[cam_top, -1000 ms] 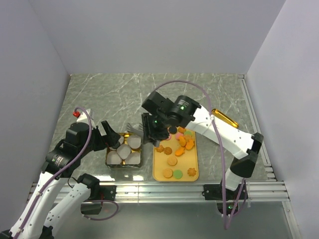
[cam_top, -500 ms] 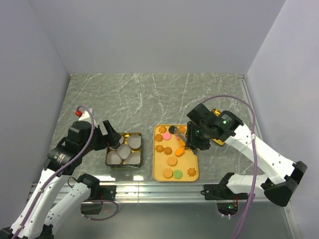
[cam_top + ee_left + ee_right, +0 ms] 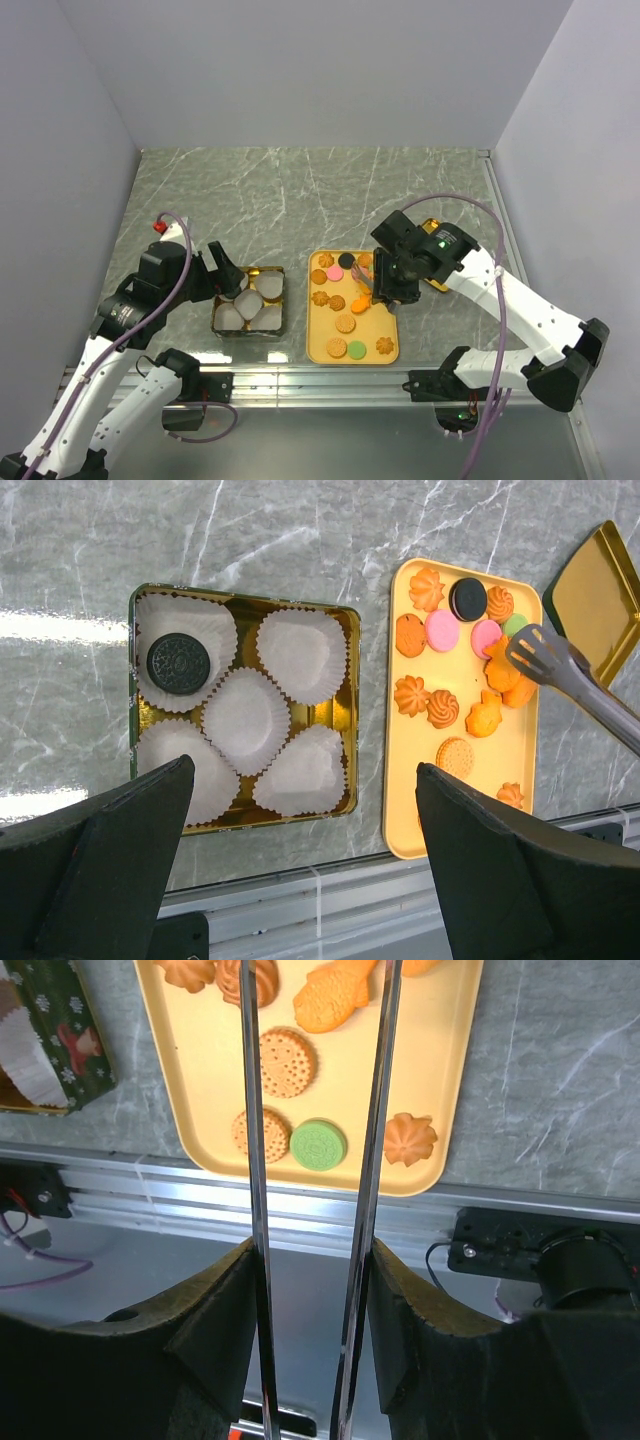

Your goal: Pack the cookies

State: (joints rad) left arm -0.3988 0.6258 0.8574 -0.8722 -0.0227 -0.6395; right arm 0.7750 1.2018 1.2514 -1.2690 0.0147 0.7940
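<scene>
Right hand point(image 3: 310, 1280) gripping grey metal tongs point(image 3: 556, 664) over small mixed cookies point(image 3: 345, 324)
Overhead, they are lying on a yellow tray point(image 3: 320, 346), left hand point(image 3: 228, 278) gaping open beside a gold tin point(image 3: 266, 272). Left wrist: one dark chocolate cookie point(image 3: 178, 663) is sitting inside it. Right wrist: tongs are crossing the tray.

Robot lab cell — bare white walls point(image 3: 300, 80), marble-look table point(image 3: 250, 190), aluminium rail point(image 3: 150, 1210) just beyond the fingers point(image 3: 215, 1330) of the right gripper point(image 3: 310, 1260).
</scene>
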